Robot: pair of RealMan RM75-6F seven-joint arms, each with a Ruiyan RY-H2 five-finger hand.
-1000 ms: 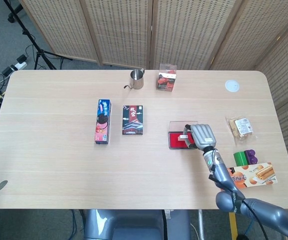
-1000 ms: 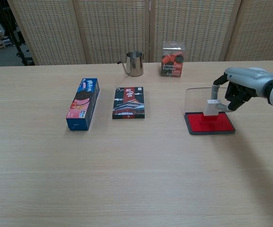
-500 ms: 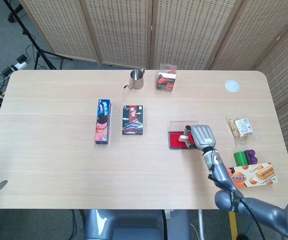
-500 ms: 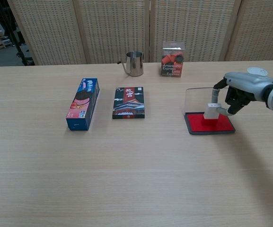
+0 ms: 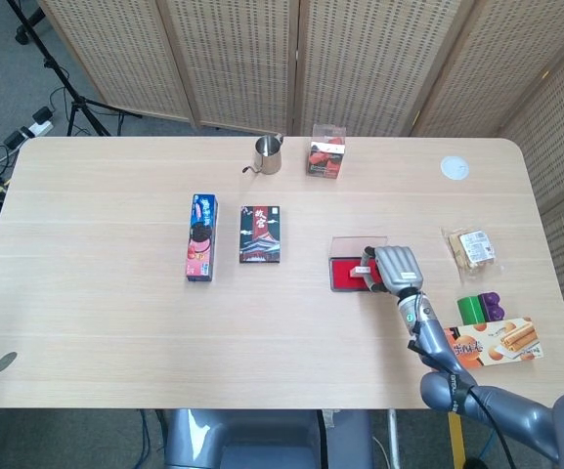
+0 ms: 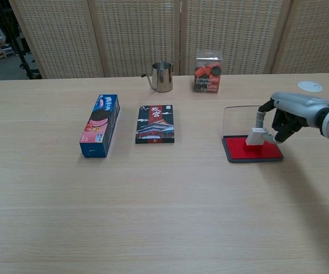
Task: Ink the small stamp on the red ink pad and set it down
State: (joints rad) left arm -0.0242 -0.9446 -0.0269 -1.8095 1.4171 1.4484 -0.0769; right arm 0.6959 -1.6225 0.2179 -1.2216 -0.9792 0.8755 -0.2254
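Now | right hand (image 6: 285, 114) pinches small stamp (image 6: 255, 137) | on red ink pad (image 6: 252, 150)

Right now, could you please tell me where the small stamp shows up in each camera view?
Head view: the small stamp is right of centre, on the red ink pad, mostly visible between the right robot hand's fingers.
Chest view: the stamp is at the right, pinched over the pad.
Shared landmark: the steel cup at the far edge.

Woven folding screens (image 5: 301, 59) stand behind the pale wooden table (image 5: 115, 322).
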